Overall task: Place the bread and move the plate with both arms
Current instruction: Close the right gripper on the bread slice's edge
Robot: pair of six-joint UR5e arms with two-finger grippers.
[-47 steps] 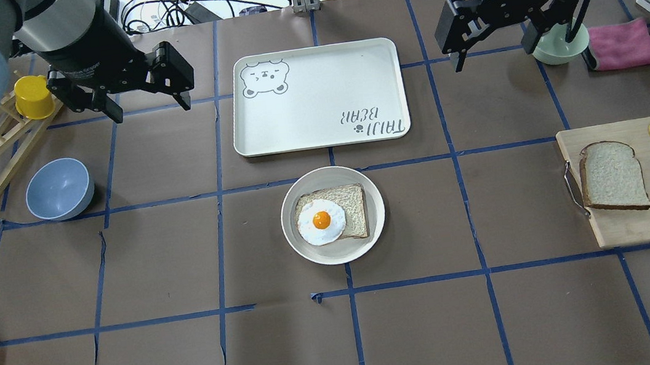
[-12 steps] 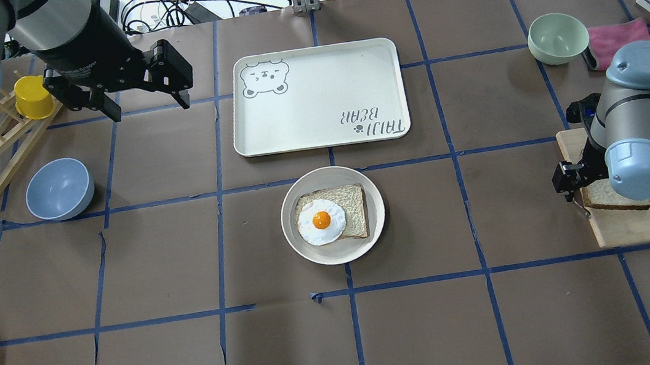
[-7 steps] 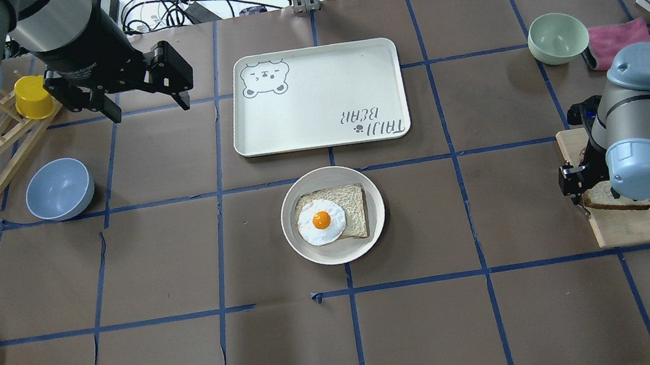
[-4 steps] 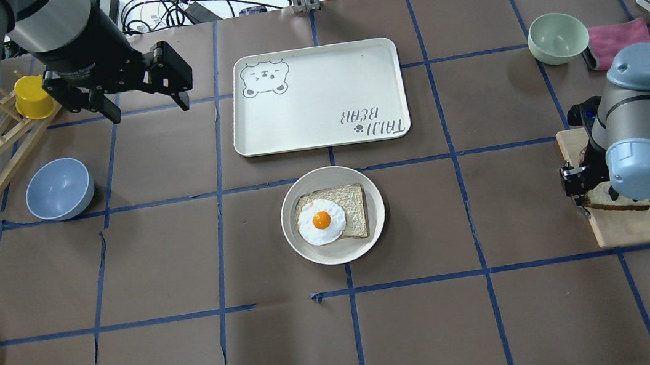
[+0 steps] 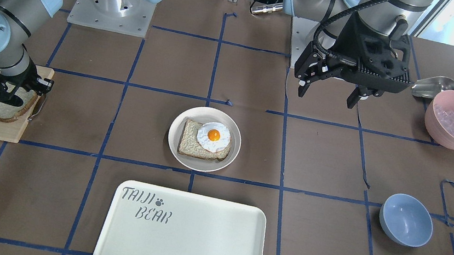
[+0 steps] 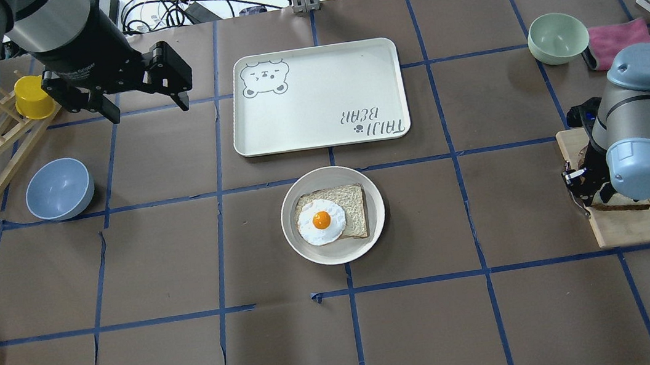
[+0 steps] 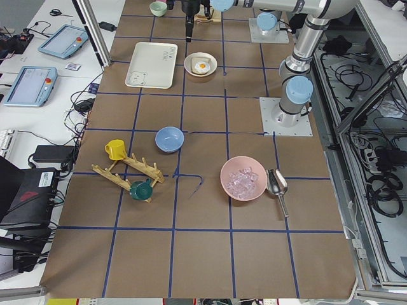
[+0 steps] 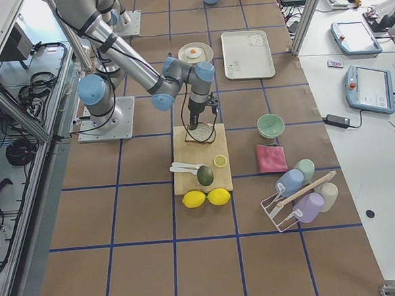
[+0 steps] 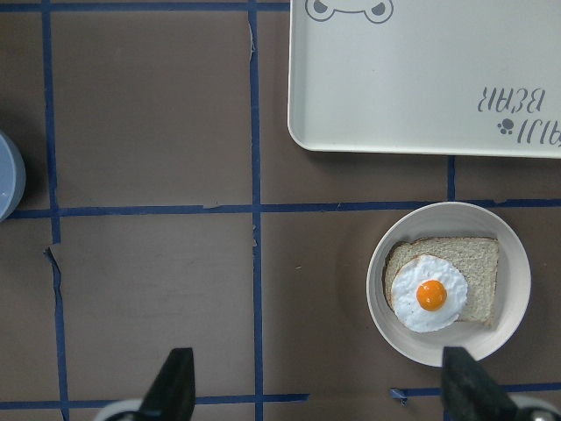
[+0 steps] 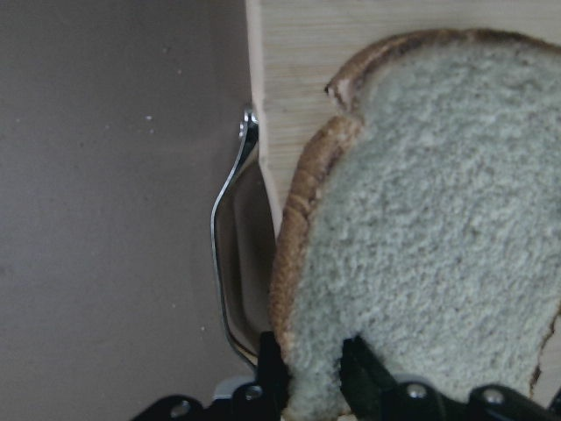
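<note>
Spanning every view, the table (image 6: 503, 322) is covered in brown paper crossed by blue tape lines. Positions are given on a clock face laid over the overhead view, with the plate (image 6: 337, 252) at its centre. The left arm (image 6: 64, 28) is seen at 10 o'clock, and the right arm (image 6: 644, 155) at 3 o'clock is bent low over a board. The white bear-printed tray (image 6: 317, 96) is set at 12 o'clock, near the plate but apart from it. The wooden cutting board (image 6: 647, 226) is laid at 3 o'clock, well apart from the plate. The plate itself is placed at the middle of the table, and a squarer slice (image 6: 355, 203) topped with a fried egg (image 6: 321, 220) is carried on it. The bread (image 5: 1, 112) is found on the board's 9 o'clock end, beside the metal handle (image 10: 216, 246). The left gripper (image 6: 151, 112) is held above the paper at 10 o'clock with its jaws spread wide. The right gripper (image 10: 316, 386) is drawn narrow, and an edge of the bread is pinched between its fingers (image 10: 364, 377).
</note>
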